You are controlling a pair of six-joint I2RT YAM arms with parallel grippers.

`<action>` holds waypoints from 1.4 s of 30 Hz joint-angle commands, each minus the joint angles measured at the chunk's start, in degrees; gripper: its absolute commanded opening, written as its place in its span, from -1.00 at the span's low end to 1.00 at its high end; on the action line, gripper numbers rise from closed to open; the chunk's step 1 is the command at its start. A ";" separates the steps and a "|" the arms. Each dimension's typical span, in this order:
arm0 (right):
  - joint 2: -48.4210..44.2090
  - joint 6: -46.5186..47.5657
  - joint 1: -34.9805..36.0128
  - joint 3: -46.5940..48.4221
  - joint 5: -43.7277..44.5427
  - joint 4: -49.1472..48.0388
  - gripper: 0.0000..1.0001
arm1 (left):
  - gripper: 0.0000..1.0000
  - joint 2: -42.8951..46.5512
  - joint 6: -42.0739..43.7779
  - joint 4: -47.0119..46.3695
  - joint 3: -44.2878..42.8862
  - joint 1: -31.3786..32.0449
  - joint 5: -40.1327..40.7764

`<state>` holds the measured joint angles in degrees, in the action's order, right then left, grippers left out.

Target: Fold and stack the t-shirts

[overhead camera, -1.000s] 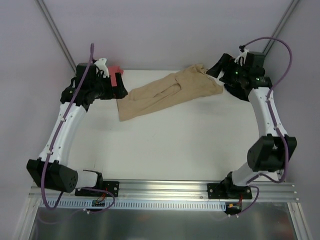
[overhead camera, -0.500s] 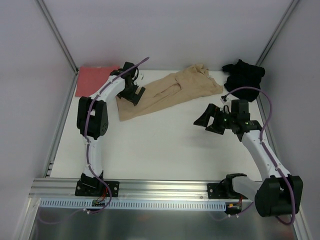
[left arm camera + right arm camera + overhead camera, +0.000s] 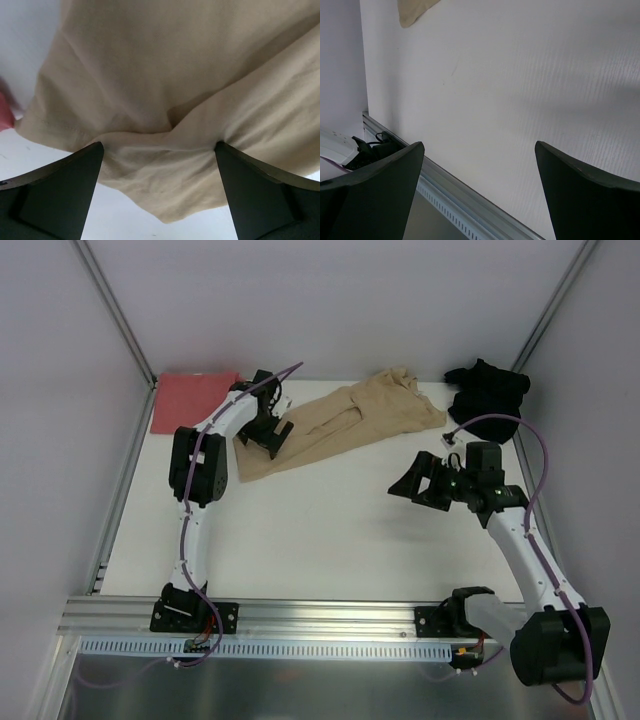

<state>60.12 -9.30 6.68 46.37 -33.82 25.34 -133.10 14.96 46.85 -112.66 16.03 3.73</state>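
Jaws spread wide, gripping nothing: left hand [image 3: 272, 432] over tan-beige t-shirt [image 3: 345, 423] (wrinkled), right hand [image 3: 412, 484] above table [image 3: 330, 535].

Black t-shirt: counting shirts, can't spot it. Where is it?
Top view: the black t-shirt lies bunched in the table's far right corner, right of the tan t-shirt.

the top view looks down from above and behind the arm bases [image 3: 195, 615], far enough off to take in the whole table [image 3: 330, 530]. the left wrist view sits very near the tan shirt [image 3: 165, 75], looking down between its own fingers [image 3: 60, 195]. the right wrist view hangs higher, facing across the table to the near rail [image 3: 460, 200]. all three share the tan shirt, only a corner of it in the right one.
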 commanded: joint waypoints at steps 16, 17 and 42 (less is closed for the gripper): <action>-9.84 -2.65 0.18 1.53 -1.42 1.73 0.99 | 0.97 -0.51 -8.72 17.49 7.09 3.56 -19.10; -10.19 -2.74 0.18 1.44 -1.42 1.81 0.99 | 0.97 0.37 -9.07 17.05 10.32 3.92 -19.89; -20.39 -1.78 0.09 0.92 -1.42 8.49 0.99 | 0.97 26.48 -46.94 -18.02 45.70 45.47 -32.47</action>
<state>40.23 -12.36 6.68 46.70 -33.95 32.56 -106.48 -24.60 39.90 -65.87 57.21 -27.22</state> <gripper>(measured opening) 0.993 0.988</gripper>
